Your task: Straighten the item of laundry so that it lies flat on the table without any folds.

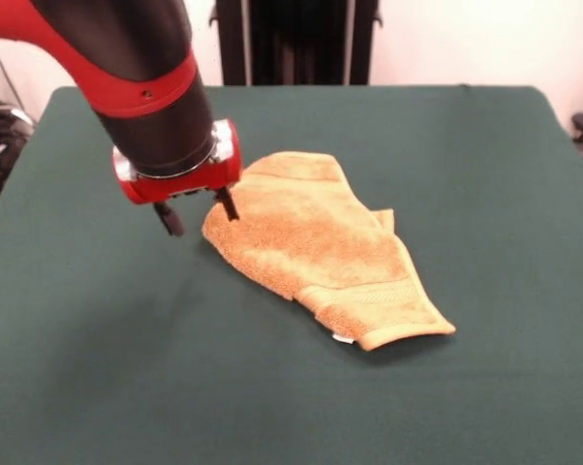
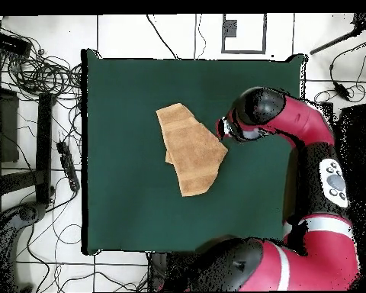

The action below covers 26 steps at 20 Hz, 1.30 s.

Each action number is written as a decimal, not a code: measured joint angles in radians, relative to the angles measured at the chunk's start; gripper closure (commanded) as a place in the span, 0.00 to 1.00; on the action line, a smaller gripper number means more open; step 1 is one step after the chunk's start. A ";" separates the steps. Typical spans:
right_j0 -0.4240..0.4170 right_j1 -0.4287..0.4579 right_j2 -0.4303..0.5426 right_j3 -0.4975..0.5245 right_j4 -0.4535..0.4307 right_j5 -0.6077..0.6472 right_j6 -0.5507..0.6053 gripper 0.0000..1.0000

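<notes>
nearest the front edge of the table (image 1: pixel 98 387) i see only bare green cloth; past it lies the towel (image 1: pixel 321 242), roughly mid-table and a little toward the far edge, running diagonally. its near end carries the ribbed band (image 1: pixel 388 295), with a small white tag (image 1: pixel 343 339) peeking out below that end. it is golden-orange terry, and i judge it light, limp and a bit grippy against the felt, so it should drag rather than slide freely and will bunch if pushed. it is not flat: a layer is doubled over along its length, and a corner of the under layer pokes out on the side away from the arm.

i would pinch a free corner or the edge of the top layer, lift slightly and peel it outward, rather than grabbing the thick middle.

farther back, the gripper (image 1: pixel 197 215) hangs at the towel's left edge. its two dark fingers are spread apart, holding nothing; one finger tip sits right at the cloth's rim, and i cannot tell whether it touches.
</notes>
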 measured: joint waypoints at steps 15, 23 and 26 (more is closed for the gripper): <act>0.145 -0.006 -0.019 -0.089 0.011 0.039 0.031 0.00; 0.149 -0.006 -0.025 -0.088 0.011 0.039 0.031 0.00; 0.150 -0.006 -0.030 -0.088 0.012 0.039 0.031 0.00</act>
